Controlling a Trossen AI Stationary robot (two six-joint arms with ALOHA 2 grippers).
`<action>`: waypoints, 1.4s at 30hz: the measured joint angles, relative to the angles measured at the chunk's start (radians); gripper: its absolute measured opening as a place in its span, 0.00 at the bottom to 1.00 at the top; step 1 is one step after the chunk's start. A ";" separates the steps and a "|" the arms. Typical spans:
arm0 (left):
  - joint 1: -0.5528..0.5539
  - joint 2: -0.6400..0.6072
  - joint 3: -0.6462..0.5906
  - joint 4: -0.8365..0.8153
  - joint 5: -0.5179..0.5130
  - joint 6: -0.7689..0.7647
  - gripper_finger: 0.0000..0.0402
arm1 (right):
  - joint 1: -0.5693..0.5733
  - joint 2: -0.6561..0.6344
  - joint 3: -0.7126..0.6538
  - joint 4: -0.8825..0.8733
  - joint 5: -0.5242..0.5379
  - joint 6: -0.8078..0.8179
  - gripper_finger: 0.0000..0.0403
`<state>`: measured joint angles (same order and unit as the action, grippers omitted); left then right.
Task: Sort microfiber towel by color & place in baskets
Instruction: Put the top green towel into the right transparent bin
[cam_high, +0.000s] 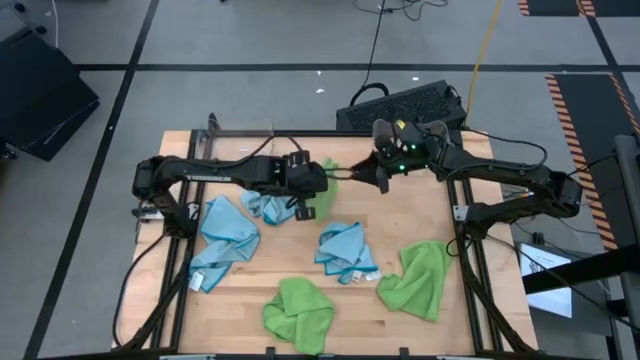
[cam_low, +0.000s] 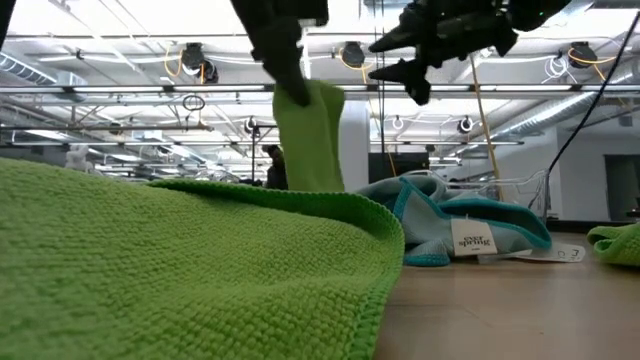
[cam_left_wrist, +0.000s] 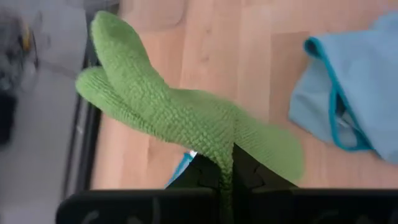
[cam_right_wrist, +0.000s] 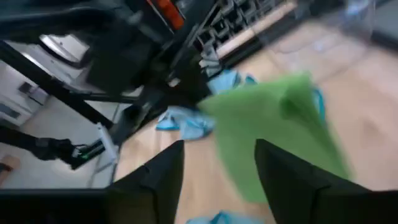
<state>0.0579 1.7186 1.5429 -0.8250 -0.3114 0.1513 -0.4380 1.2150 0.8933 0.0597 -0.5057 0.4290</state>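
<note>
My left gripper (cam_high: 308, 192) is over the middle of the table's far half, shut on a green microfiber towel (cam_high: 328, 182) that hangs under it (cam_low: 310, 135). My right gripper (cam_high: 378, 176) stands open just to the towel's right at the same height. Its fingers (cam_right_wrist: 163, 180) point toward the towel (cam_right_wrist: 273, 124) and nothing is between them. Blue towels (cam_high: 228, 235) (cam_high: 345, 250) and green towels (cam_high: 300, 310) (cam_high: 420, 275) lie crumpled on the table. A see-through basket wall (cam_low: 520, 195) shows faintly behind the blue towel in the low view. My left gripper pinches a bunched fold of the green towel (cam_left_wrist: 225, 163) between its two fingers, slanting down from the table's left. Most of the cloth reaches out past the fingertips and hangs slack below them. In the low view a nearer towel hides its lower end.
Another blue towel (cam_high: 265, 205) lies right under the left gripper. A black keyboard-like box (cam_high: 405, 105) sits beyond the table's far edge. Dark frame rails (cam_high: 468, 250) run along the table's left and right sides. In the low view a green towel (cam_low: 180, 260) fills the foreground.
</note>
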 joint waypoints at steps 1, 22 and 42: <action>-0.009 -0.005 0.000 -0.004 -0.006 0.030 0.01 | -0.004 0.015 0.012 -0.006 -0.007 -0.031 0.52; -0.127 -0.078 0.000 -0.160 -0.193 0.140 0.01 | -0.026 0.308 0.180 0.249 -0.237 -0.069 0.81; -0.125 -0.077 0.000 -0.170 -0.250 0.161 0.01 | 0.039 0.320 0.179 0.122 -0.131 -0.192 0.89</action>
<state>-0.0669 1.6413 1.5429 -0.9951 -0.5617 0.3124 -0.3990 1.5348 1.0721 0.1814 -0.6364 0.2370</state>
